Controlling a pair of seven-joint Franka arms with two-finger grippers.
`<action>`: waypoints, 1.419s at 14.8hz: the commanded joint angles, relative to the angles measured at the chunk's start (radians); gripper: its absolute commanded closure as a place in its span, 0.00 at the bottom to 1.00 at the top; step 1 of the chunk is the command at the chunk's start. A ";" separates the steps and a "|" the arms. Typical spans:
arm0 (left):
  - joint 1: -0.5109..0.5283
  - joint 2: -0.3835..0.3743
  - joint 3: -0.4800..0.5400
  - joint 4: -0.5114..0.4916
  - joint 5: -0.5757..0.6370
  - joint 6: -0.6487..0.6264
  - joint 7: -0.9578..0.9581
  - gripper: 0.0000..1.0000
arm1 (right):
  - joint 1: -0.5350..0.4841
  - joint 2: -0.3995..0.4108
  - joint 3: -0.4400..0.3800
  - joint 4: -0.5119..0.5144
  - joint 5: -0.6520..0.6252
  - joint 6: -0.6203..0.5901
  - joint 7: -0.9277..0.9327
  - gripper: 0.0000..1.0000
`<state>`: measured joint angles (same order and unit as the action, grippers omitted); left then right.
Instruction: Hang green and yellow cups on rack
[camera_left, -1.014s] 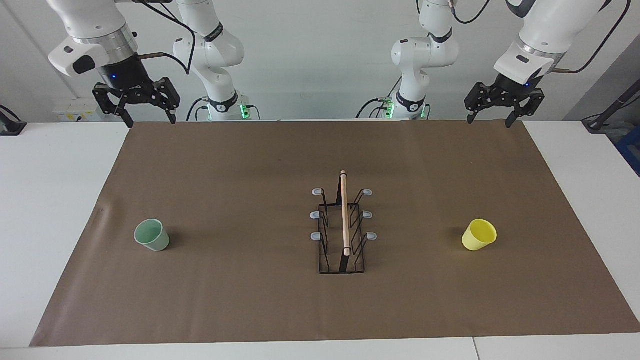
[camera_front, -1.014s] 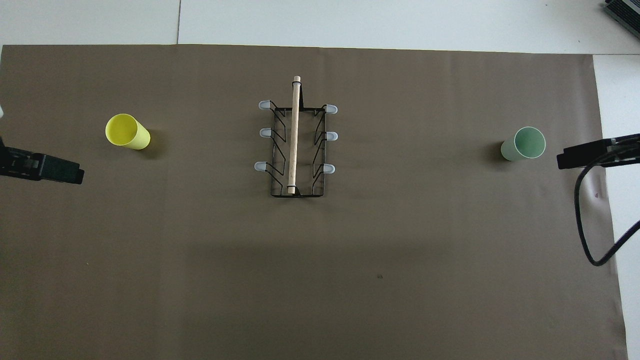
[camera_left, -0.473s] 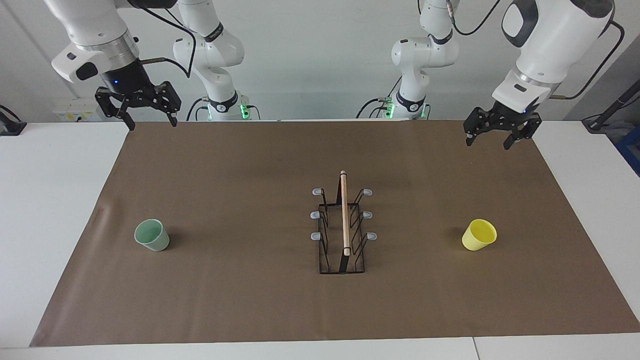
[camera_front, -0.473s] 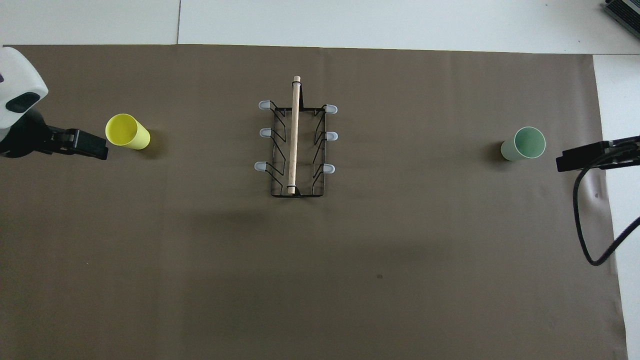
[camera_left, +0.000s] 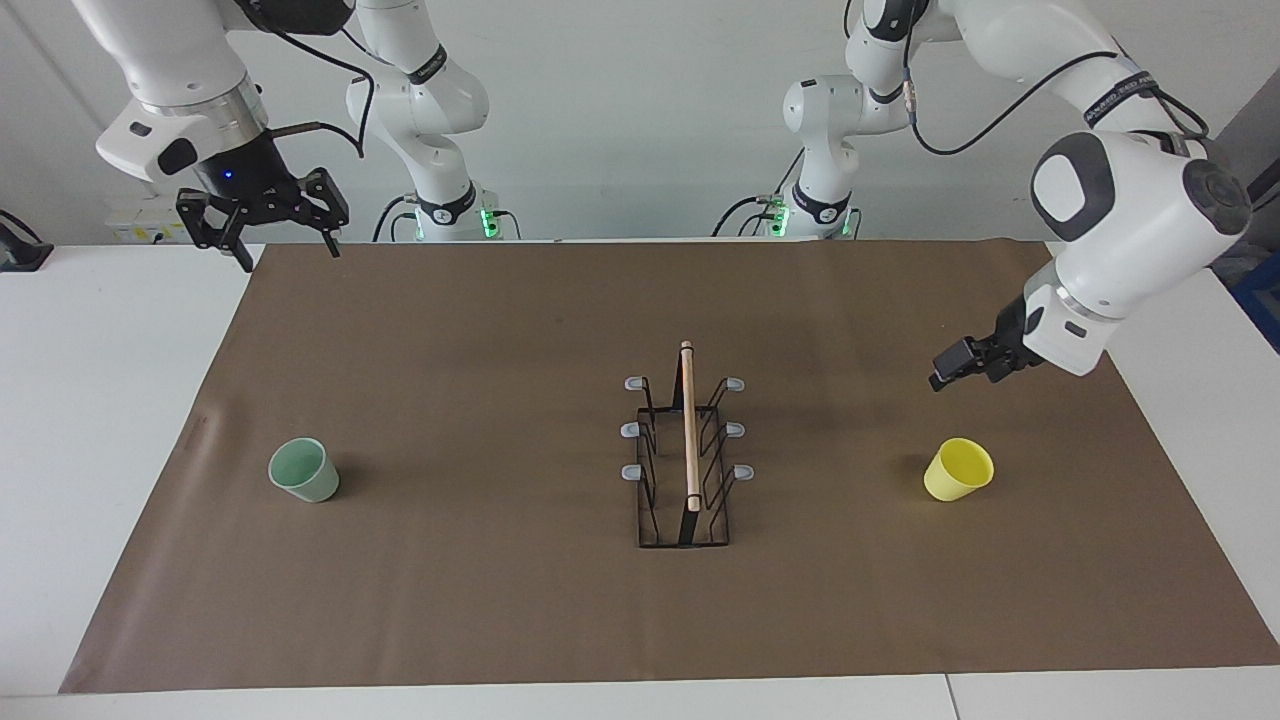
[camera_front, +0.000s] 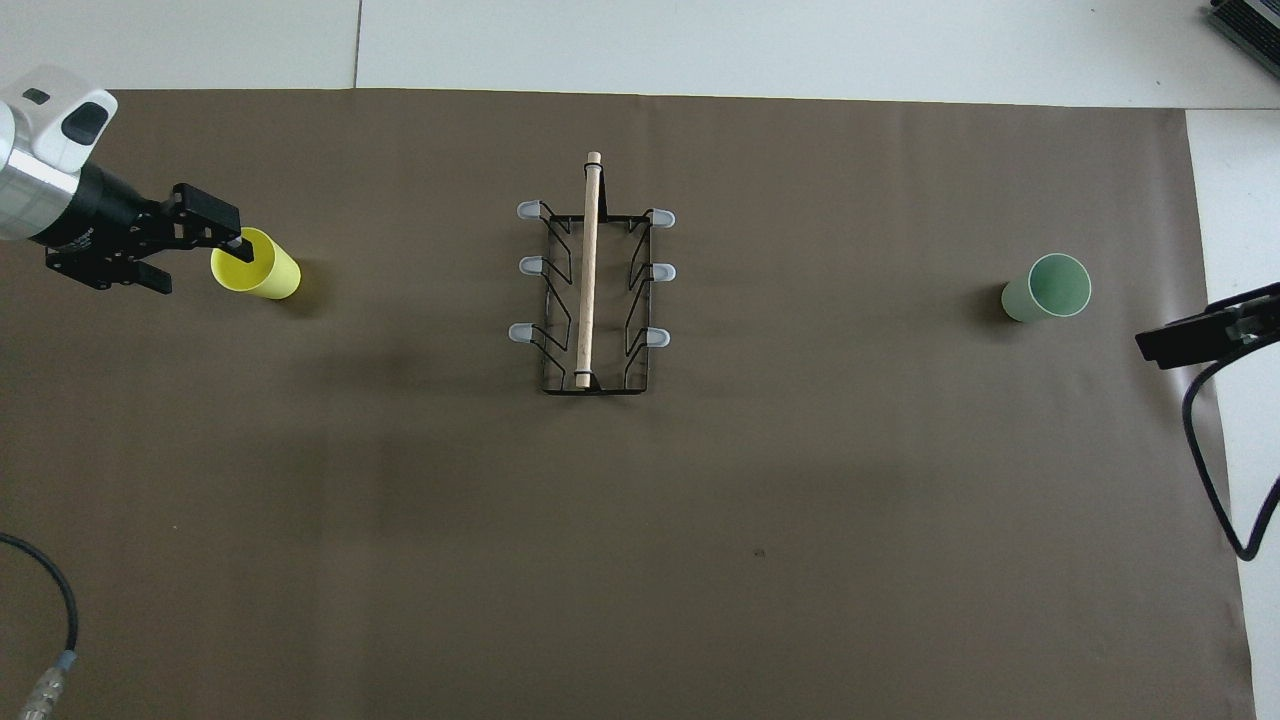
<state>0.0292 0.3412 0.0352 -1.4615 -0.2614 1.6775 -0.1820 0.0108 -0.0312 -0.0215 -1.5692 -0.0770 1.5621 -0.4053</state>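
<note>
Hovering over the yellow cup, left pincer gapes wide, empty; right pincer open too, empty, waiting above the worktop edge; no readable writing anywhere.

A brown paper sheet covers most of the white table, leaving bare white margins along every table edge except the robots' side. A seam between the table's panels runs across the bare margin along the edge farthest from the robots, meeting the sheet's edge toward the left arm's end; a small dark speck marks the sheet in its half nearer the robots. A white socket strip sits at the table's edge at the right arm's end, against the pale wall.
</note>
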 joint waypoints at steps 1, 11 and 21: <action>0.093 0.030 0.035 -0.047 -0.163 0.037 -0.059 0.00 | 0.006 -0.026 0.012 -0.083 -0.052 0.048 -0.185 0.00; 0.267 0.091 0.032 -0.312 -0.642 0.238 -0.688 0.00 | 0.280 0.121 0.014 -0.297 -0.550 0.253 -0.348 0.00; 0.305 0.119 0.017 -0.431 -0.983 0.294 -0.757 0.00 | 0.316 0.218 0.014 -0.446 -0.880 0.489 -0.386 0.00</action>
<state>0.3135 0.4695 0.0734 -1.8575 -1.1957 1.9471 -0.9473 0.3456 0.1738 -0.0087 -1.9835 -0.8969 1.9942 -0.7638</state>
